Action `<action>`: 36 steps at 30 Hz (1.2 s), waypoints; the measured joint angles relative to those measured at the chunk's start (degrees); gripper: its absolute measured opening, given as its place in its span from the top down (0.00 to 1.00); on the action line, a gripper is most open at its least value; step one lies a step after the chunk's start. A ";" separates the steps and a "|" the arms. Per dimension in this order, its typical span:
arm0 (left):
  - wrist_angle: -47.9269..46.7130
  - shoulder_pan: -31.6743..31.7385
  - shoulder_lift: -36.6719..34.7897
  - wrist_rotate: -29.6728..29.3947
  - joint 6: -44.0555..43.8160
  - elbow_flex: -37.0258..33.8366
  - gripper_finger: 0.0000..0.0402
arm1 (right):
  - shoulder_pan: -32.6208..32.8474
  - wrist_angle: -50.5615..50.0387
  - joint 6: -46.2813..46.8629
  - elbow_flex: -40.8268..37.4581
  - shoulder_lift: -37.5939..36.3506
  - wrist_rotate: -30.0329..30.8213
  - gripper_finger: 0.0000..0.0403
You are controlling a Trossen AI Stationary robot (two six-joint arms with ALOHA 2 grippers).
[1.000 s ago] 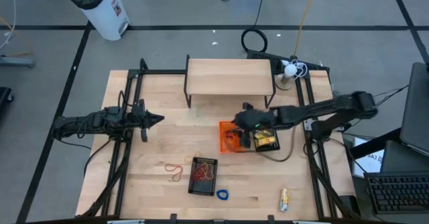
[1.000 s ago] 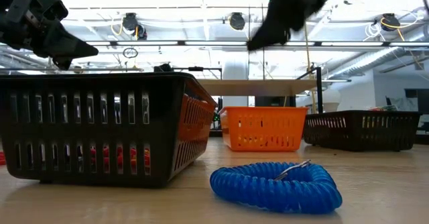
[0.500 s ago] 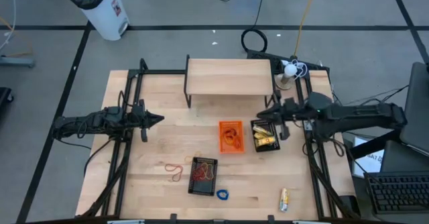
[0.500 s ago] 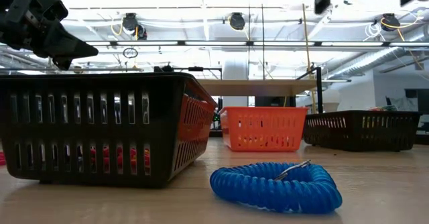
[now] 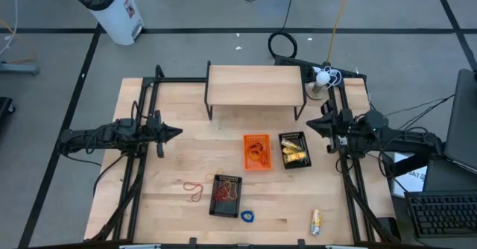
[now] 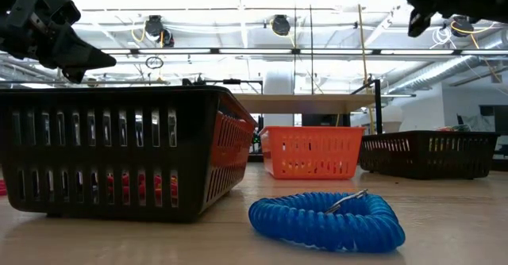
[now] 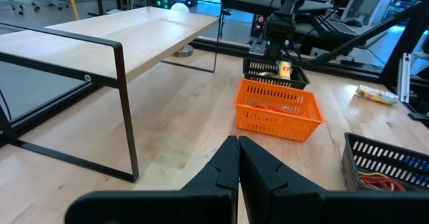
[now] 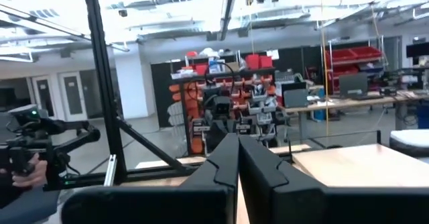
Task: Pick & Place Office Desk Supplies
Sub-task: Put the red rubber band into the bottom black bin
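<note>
Three baskets sort the supplies: the orange basket (image 5: 256, 152) holds rubber bands, the black basket (image 5: 294, 150) just beside it holds yellow packets, and a second black basket (image 5: 226, 195) nearer the table's front edge holds red and orange bands, so each kind looks to have its own bin. Loose items remain outside: a rubber band (image 5: 195, 188) lies on the wood beside that front basket, a blue coil (image 5: 247, 217) rests near its corner, and a yellow packet (image 5: 316, 221) sits well apart toward the front right. These are probably what is left to place.

The right gripper (image 5: 323, 121) hangs at the table's right side, near the black basket but clear of it, fingers pressed together and holding nothing (its wrist view looks out level into the room, so it is pointed away from the table). The left gripper (image 5: 173, 132) waits over the left side, also closed and empty, aimed toward the orange basket, well apart from any item
</note>
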 joint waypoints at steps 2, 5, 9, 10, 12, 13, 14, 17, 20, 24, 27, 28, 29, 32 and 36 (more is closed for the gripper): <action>-0.32 -0.02 0.00 0.00 0.02 0.00 0.99 | 0.00 0.15 -0.23 -1.16 -1.85 0.19 1.00; -0.87 0.00 0.00 0.00 0.00 0.00 0.99 | 0.00 0.15 -0.47 -3.19 -3.78 0.35 1.00; -0.90 -0.01 0.00 -0.02 0.33 0.00 0.99 | 0.00 0.21 -0.64 -6.36 -5.30 0.56 1.00; -0.90 -0.01 0.00 -0.02 0.42 0.00 0.99 | 0.00 0.22 -0.66 -7.19 -5.52 1.24 1.00; -0.88 -0.01 0.00 -0.02 0.54 0.00 0.99 | 0.00 0.55 -0.78 -8.72 -5.75 2.87 1.00; -0.88 -0.01 0.00 -0.04 0.54 0.00 0.99 | 0.00 0.58 -0.92 -9.32 -5.83 3.94 1.00; -0.84 0.00 0.01 -0.04 0.54 0.00 0.99 | 0.00 0.64 -1.09 -9.84 -5.83 4.76 1.00; -0.77 0.00 0.00 -0.04 0.54 0.00 0.99 | 0.00 1.06 -2.14 -10.95 -5.67 4.75 1.00; -0.75 -0.01 0.00 -0.11 0.60 0.00 0.99 | 0.00 1.09 -3.44 -11.75 -5.65 5.01 1.00; -0.46 -0.02 0.00 -2.13 1.17 0.00 0.99 | 0.00 4.60 -6.46 -12.98 -5.59 6.17 1.00; -0.49 -0.02 0.00 -2.58 0.72 0.00 0.99 | 0.00 7.02 -7.50 -12.80 -5.70 5.91 1.00; -0.49 -0.02 0.00 -2.52 0.72 0.00 0.99 | 0.00 6.76 -7.11 -12.60 -5.68 5.60 1.00; -0.49 -0.02 0.00 -2.38 0.70 0.00 0.99 | 0.00 6.62 -6.85 -12.49 -5.65 4.91 1.00; -0.23 -0.02 0.00 -2.13 0.71 0.00 0.99 | 0.02 7.15 -6.72 -12.34 -5.65 5.09 1.00; -0.16 -0.02 0.00 -2.15 0.19 0.00 0.99 | 0.02 7.04 -6.24 -12.32 -5.33 10.64 1.00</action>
